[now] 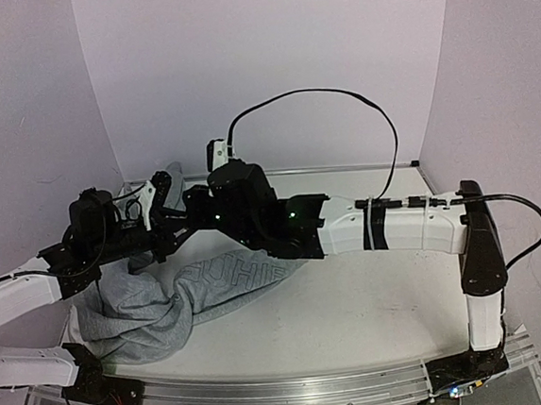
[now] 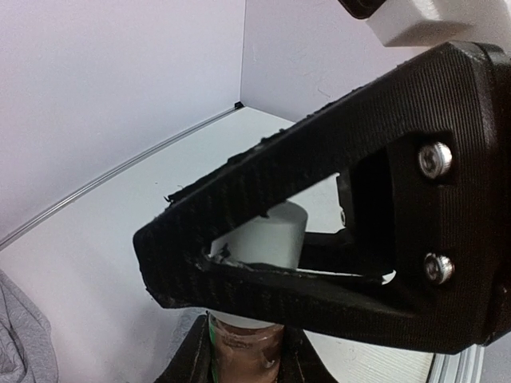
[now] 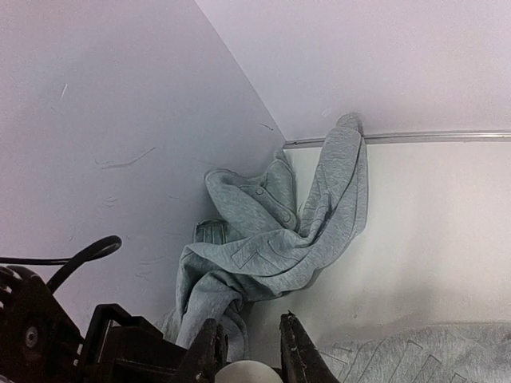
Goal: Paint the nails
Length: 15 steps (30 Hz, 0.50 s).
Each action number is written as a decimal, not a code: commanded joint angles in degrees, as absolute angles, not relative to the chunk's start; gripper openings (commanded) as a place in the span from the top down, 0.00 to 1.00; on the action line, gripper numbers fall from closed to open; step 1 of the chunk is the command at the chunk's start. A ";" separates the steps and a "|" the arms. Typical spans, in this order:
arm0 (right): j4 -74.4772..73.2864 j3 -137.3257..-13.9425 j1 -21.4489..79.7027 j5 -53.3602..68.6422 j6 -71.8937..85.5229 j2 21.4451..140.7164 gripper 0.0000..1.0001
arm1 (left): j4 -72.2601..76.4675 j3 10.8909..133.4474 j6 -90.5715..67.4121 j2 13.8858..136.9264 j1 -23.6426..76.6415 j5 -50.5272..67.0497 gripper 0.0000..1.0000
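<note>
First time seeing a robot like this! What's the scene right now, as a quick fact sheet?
Setting: white table in a pale-walled corner
Cloth: grey sweatshirt crumpled at the left, partly bunched against the back wall
Left gripper: shut on a small bottle with brownish contents
Right gripper: at the bottle's white cap; open or shut unclear
Nails: none in view, nor any hand
</note>
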<state>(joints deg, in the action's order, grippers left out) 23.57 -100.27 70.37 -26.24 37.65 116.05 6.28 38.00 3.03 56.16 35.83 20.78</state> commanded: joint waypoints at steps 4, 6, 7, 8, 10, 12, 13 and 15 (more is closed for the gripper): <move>21.68 -96.99 72.77 -18.55 34.62 108.76 0.53 | 14.07 41.41 2.27 57.40 35.61 18.31 1.00; 24.24 -92.37 70.78 -14.83 32.00 104.60 0.32 | 13.58 41.80 2.13 57.66 35.60 18.97 1.00; 25.24 -90.19 69.81 -12.07 30.42 102.67 0.25 | 13.31 42.02 2.15 57.84 35.53 19.21 1.00; 26.66 -87.74 68.86 -10.25 27.95 100.44 0.19 | 13.08 42.11 1.93 58.02 35.51 19.34 1.00; 29.77 -82.50 67.67 -6.08 22.92 96.41 0.03 | 12.21 42.74 1.63 58.75 35.43 19.87 1.00; 31.21 -77.77 65.16 0.23 19.50 93.31 0.02 | 11.39 43.57 1.17 59.56 35.35 21.83 1.00; 31.53 -76.10 63.43 3.78 18.94 92.12 0.02 | 11.34 43.95 0.93 60.00 35.21 23.88 1.00; 33.84 -72.77 59.46 12.90 19.02 90.21 0.02 | 11.34 45.13 0.53 61.23 35.01 32.30 1.00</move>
<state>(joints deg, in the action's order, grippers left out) 26.44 -77.38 65.43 -4.36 24.47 94.83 8.03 40.56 1.96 59.77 35.44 21.67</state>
